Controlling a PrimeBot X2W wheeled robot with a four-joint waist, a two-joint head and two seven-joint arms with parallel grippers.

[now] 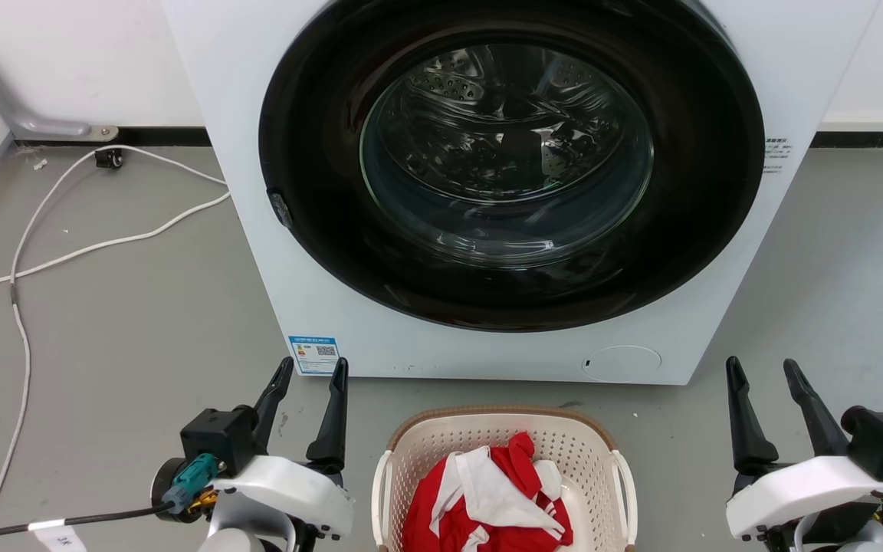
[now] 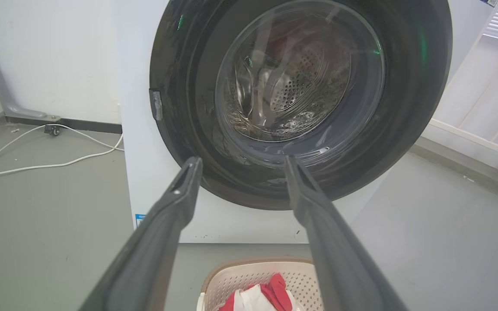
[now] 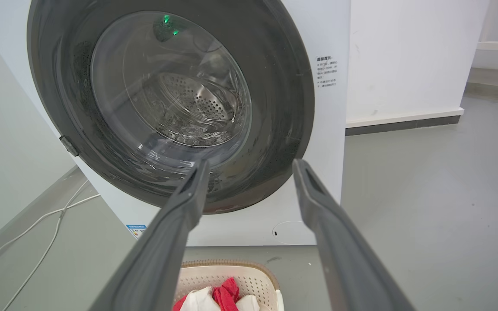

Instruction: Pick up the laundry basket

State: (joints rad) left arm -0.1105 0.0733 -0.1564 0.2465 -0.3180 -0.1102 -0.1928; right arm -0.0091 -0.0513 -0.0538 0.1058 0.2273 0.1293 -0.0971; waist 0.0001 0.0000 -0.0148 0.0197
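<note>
A bare laundry space: a white front-loading washing machine [image 1: 507,176] stands on a smooth grey floor [image 1: 127,337] against plain white walls [image 1: 89,61] with dark skirting [image 1: 158,136]. A laundry basket [image 1: 418,448] holding red and white cloth [image 1: 503,491] sits before it, and white cables [image 1: 104,245] trail across the floor.

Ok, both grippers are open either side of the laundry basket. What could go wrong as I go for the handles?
1. The white side handles hug the walls of the laundry basket; the left gripper or right gripper could miss and shove it across the floor.
2. An uneven two-arm lift may tip it and spill the red and white clothes.
3. The washing machine stands close behind; swinging forward could hit its door.
</note>
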